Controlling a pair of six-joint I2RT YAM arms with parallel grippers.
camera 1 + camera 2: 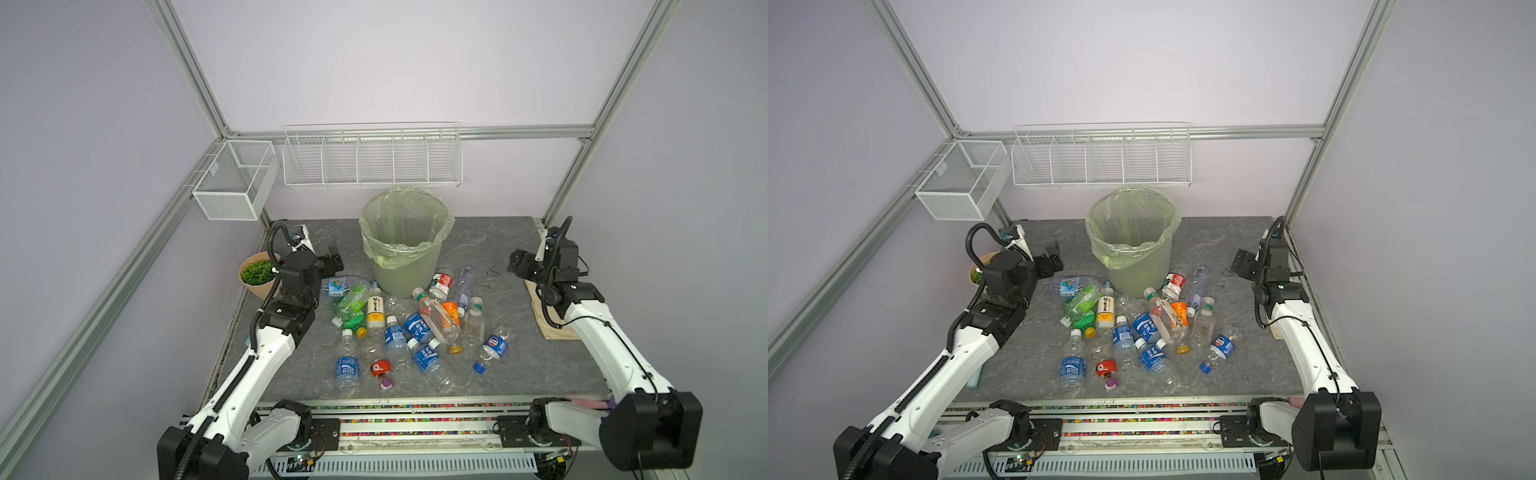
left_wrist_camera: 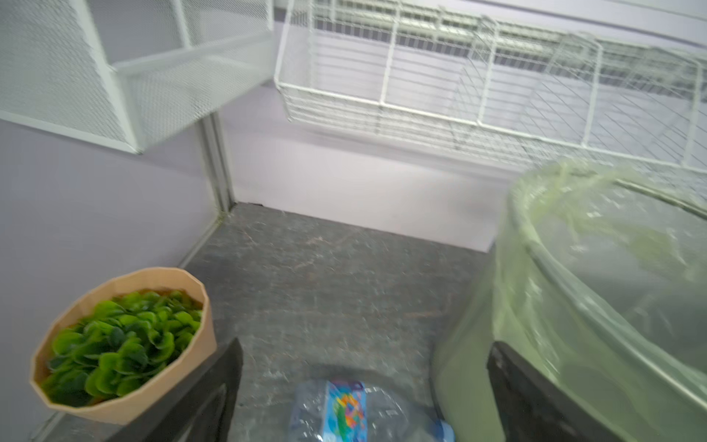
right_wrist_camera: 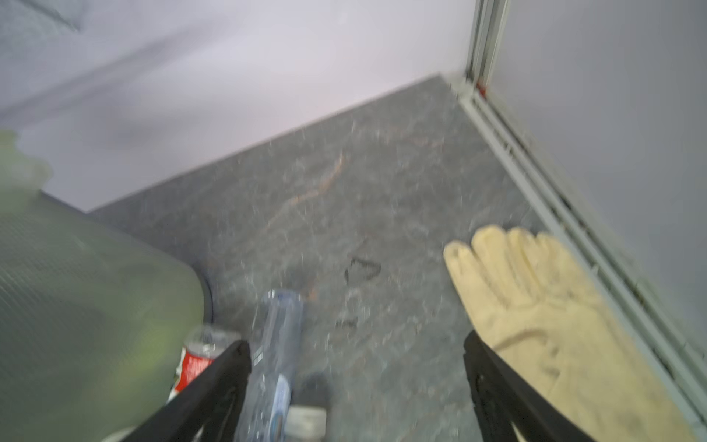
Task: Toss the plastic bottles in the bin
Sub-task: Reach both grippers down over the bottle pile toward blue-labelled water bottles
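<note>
Several plastic bottles lie in a heap on the grey table, in front of the bin, which has a pale green bag folded over its rim. My left gripper hangs open, left of the bin. Just below it lies a crushed clear bottle with a colourful blue label. My right gripper is open and empty, right of the bin. A clear blue-labelled bottle and a red-labelled bottle lie near one of its fingers.
A tan plant pot stands beside the left arm at the table's left edge. White wire baskets hang on the walls above the bin. A tan glove lies under the right arm.
</note>
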